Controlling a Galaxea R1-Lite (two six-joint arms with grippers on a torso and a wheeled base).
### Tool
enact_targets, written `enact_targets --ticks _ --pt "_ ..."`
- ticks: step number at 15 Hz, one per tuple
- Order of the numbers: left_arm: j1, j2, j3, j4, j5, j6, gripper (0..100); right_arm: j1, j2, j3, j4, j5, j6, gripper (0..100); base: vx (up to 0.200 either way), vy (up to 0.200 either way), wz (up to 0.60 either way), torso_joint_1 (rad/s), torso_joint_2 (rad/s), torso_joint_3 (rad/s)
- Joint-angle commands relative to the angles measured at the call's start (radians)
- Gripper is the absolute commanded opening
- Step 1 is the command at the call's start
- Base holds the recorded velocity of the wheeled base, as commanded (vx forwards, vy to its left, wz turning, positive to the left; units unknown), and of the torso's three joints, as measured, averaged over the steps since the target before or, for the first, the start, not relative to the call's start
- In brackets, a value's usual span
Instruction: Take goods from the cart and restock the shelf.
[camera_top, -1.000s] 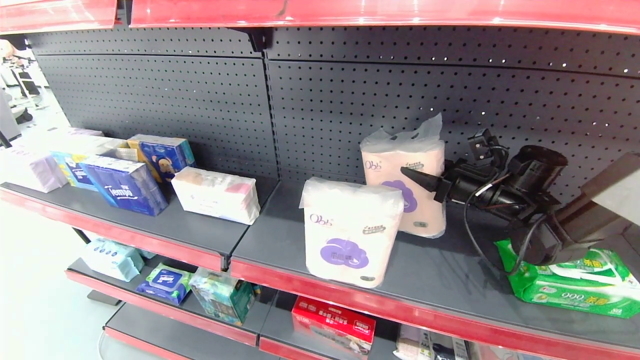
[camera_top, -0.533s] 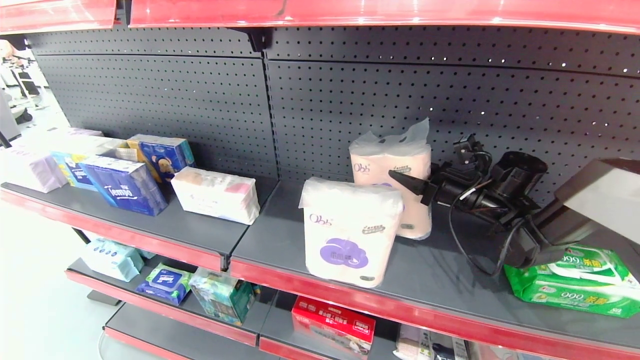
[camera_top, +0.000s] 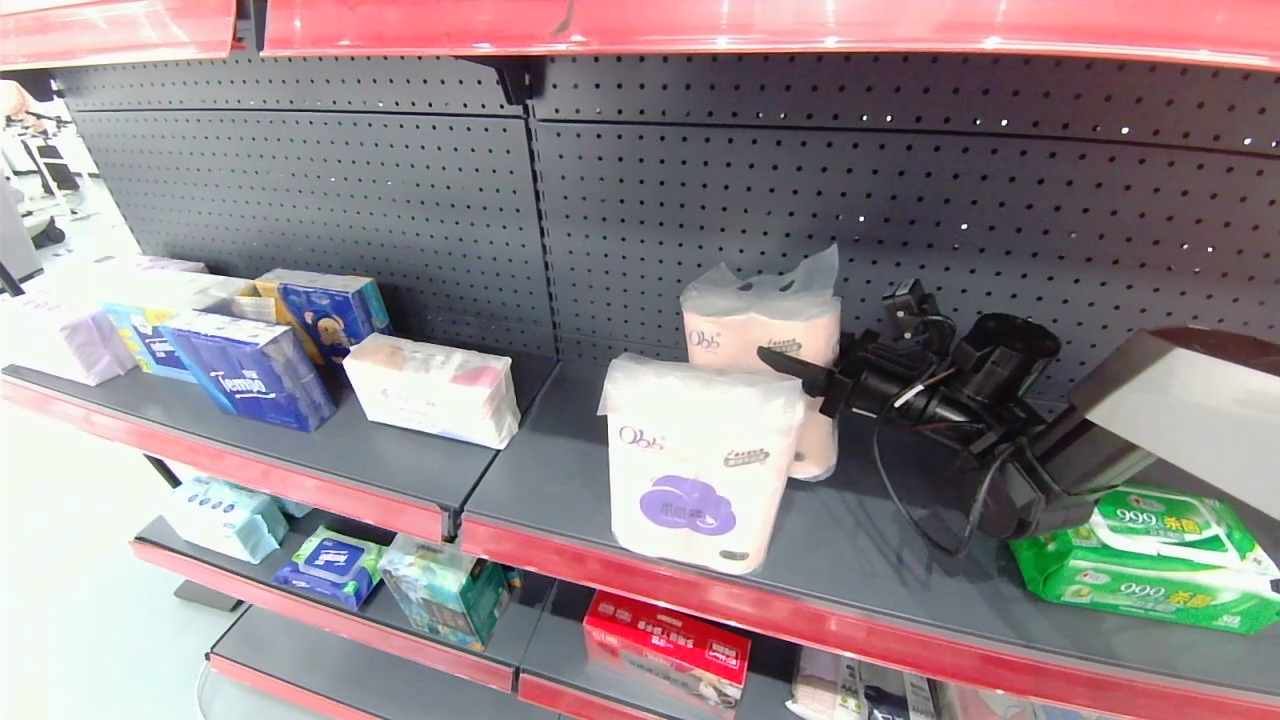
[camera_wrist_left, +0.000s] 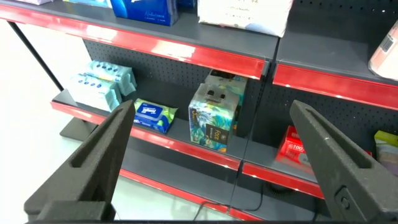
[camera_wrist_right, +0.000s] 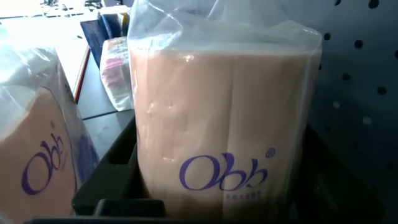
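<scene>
Plastic film, thin and crinkly, wraps the rear pack of pinkish toilet rolls (camera_top: 757, 325), which stands at the back of the dark grey metal shelf (camera_top: 880, 545), close to the perforated back panel (camera_top: 700, 200) and just behind a matching front pack of white toilet rolls with a purple cloud print (camera_top: 700, 460). The right gripper (camera_top: 795, 368) is clamped on this rear pack, one black finger lying along the wrap at about mid-height; in the right wrist view the pack (camera_wrist_right: 224, 124) sits squarely between the dark jaws. Judging by its look, the pack is light and squashy, and the film is likely slick, so the firm body of the rolls is the place to hold it. The loose flap of film at the top would only stretch or slip. The front pack hides part of the rear pack's base, so I cannot tell whether it rests on the shelf or hangs just above it, and the gripper's far finger is behind the wrap. The left gripper (camera_wrist_left: 211, 155) is spread wide and holds nothing, facing the lower shelves. A green packet of wipes (camera_top: 1150, 565) lies partly under the right arm.
</scene>
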Motion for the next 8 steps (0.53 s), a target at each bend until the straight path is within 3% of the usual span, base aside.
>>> enact_targets --ticks 1,8 --pt "0.0 0.002 0.0 0.0 0.0 0.0 100 0.002 0.028 -0.011 0.007 0.001 -0.002 0 0.0 0.0 0.0 0.0 0.0 0.0" --pt "0.0 0.002 0.0 0.0 0.0 0.0 100 -0.022 0.042 -0.014 0.009 0.094 -0.054 0 0.0 0.0 0.0 0.0 0.0 0.0"
